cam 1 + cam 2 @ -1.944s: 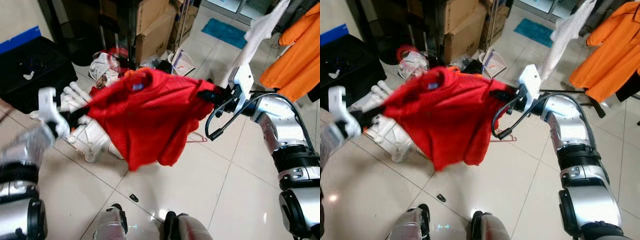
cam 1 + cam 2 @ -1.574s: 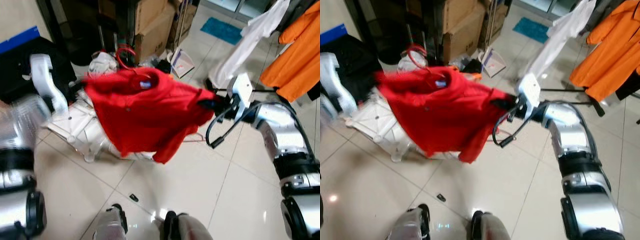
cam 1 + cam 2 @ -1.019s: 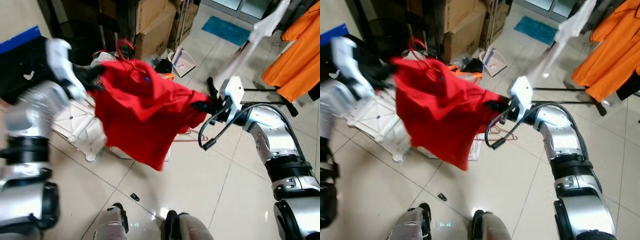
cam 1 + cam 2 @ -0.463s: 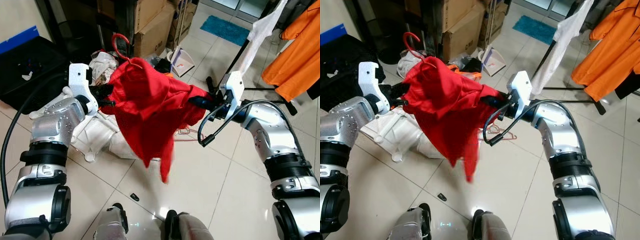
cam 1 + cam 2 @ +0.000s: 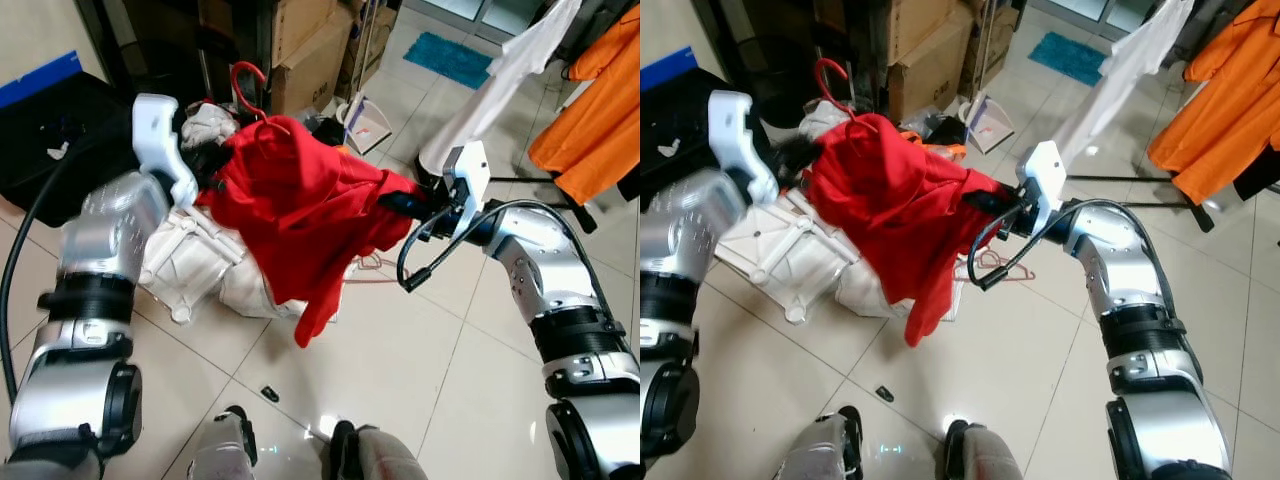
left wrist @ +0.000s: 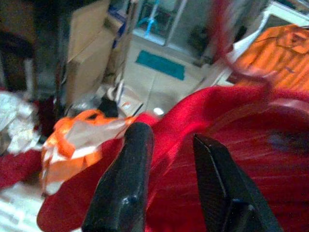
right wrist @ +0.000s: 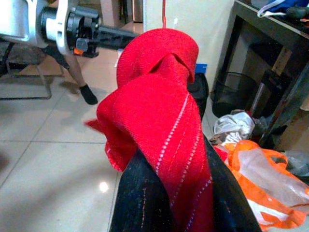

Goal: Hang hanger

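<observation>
We see the red shirt [image 5: 300,205] held up above the tiled floor [image 5: 420,370], its red hanger [image 5: 243,85] hook poking up. Right gripper [image 5: 392,203] clenched on one shirt edge; left gripper [image 6: 166,159] fingers apart, beside the fabric. Behind: cardboard boxes [image 5: 315,50], orange garment [image 5: 595,130].

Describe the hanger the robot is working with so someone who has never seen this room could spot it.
Between the two silver arms hangs a red shirt, pinched at one end by the right gripper. A red hanger hook curls up from its top, near the left gripper. The pink hanger lies flat on the tiles.
</observation>
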Controlling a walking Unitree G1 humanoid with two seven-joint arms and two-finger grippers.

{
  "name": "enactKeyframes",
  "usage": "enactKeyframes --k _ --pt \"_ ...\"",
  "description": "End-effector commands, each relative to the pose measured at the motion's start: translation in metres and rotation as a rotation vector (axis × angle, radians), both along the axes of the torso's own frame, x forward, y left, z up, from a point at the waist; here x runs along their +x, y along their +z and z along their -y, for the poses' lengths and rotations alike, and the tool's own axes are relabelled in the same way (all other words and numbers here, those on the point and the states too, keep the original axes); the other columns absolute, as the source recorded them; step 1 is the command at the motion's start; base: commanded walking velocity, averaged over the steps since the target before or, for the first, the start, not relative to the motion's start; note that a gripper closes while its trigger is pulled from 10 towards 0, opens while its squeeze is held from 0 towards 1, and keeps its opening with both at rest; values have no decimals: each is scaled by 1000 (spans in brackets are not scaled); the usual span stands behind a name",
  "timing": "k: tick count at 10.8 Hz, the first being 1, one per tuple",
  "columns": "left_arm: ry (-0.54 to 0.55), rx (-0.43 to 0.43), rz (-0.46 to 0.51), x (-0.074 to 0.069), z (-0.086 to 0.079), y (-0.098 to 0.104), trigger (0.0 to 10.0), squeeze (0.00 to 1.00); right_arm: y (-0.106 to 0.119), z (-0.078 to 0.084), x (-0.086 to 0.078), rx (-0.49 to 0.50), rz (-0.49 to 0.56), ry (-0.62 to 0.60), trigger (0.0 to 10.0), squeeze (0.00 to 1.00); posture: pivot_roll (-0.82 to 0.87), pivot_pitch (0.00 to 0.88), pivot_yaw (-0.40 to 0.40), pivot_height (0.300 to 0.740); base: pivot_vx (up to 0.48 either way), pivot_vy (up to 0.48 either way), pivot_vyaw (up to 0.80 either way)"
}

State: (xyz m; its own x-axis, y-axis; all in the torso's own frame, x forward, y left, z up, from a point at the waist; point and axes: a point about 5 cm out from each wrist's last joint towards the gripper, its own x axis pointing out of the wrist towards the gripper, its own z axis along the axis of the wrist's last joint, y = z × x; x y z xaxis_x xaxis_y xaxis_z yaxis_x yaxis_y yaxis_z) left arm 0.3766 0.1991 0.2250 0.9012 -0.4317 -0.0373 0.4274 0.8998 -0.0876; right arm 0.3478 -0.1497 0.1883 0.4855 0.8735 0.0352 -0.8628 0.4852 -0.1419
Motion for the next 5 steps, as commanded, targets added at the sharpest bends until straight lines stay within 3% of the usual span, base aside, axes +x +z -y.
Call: enactKeyframes --k 1,3,5 --pt "-65 31 1 -2 14 2 10000 1000 11 4 -1 48 40 -6 0 0 -5 177 -106 740 0 0 0" --pt "-186 91 -5 -12 35 -1 10000 1000 8 -2 -1 68 31 -5 0 0 3 178 -99 740 0 0 0" --pt "-223 148 -1 -20 34 1 10000 1000 6 -1 -1 67 25 -10 0 0 4 182 -98 740 0 0 0"
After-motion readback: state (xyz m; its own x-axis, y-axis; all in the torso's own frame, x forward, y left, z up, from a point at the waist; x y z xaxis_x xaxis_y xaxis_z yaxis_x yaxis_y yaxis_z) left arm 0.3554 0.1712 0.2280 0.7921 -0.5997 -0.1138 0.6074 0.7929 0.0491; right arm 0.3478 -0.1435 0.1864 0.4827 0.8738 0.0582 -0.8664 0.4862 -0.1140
